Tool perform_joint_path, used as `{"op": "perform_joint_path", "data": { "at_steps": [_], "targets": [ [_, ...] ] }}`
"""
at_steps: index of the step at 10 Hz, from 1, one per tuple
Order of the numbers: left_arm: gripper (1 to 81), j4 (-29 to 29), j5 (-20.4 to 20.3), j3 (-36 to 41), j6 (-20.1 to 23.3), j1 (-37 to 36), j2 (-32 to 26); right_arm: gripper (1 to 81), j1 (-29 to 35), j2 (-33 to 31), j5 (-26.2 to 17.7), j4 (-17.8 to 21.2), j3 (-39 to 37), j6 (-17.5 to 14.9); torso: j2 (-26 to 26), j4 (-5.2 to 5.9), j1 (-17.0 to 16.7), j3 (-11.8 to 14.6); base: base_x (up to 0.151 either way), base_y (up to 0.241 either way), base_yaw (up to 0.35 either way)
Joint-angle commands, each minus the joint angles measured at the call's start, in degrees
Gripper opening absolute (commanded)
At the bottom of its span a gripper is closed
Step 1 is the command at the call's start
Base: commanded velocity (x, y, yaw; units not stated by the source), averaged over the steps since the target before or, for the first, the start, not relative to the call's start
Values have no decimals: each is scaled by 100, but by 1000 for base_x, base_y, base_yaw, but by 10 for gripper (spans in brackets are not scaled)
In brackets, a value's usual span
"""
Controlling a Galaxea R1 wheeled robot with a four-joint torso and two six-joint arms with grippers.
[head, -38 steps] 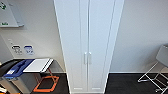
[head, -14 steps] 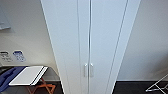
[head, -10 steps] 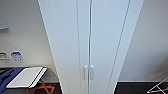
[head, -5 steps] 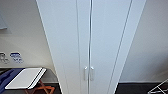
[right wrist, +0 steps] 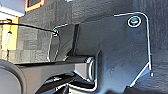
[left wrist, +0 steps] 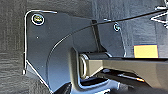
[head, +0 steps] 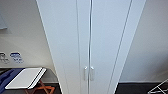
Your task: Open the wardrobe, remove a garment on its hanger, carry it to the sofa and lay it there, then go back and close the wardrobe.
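Closer than it stood a few seconds ago, the wardrobe (head: 90,45) now takes up the whole middle of the head view from top to bottom; since the entire picture has shifted, it is the camera that has come nearer, not the cabinet. Both doors are shut, meeting at a thin centre seam, and the two small white handles (head: 88,73) sit side by side low in the frame, either side of that seam. At lower left a white folding board (head: 25,78) lies tilted on orange crossed legs (head: 43,88), with something blue (head: 6,78) just beside it at the left edge. Two small wall fittings (head: 15,57) are fixed to the pale wall (head: 22,32) above the board. At the lower right corner a thin white wire frame (head: 160,88) stands on the dark floor (head: 132,88). Nothing stands between the camera and the doors.

From the left wrist camera, dark grey carpet (left wrist: 12,50) lies beneath the arm's own parts, with a yellow patch (left wrist: 145,51) at the right of the frame and a bit of white wire frame (left wrist: 160,15) at upper right. Whether the left jaws are open or closed I cannot tell.

From the right wrist camera, the same dark carpet (right wrist: 35,37) shows, with an orange-edged shape (right wrist: 33,3) at the top left and a yellow piece (right wrist: 8,35) down the left edge. The right jaws' state cannot be told either.
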Motion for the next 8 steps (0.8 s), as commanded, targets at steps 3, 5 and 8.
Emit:
{"op": "perform_joint_path", "data": {
  "at_steps": [3,5,8],
  "targets": [
    [811,79,301,1992,26,-758,-1664,811,1306,-1861,-351,-69,2756,-11,0,0,0,0,0,0,0],
    [811,79,301,2853,43,-1144,-2357,811,1755,-2344,-316,-69,3450,16,0,0,0,0,0,0,0],
    [811,79,362,3776,35,-1952,-3140,811,2659,-2933,-307,-7,4199,60,2,0,2,0,0,0,0]
  ]
}}
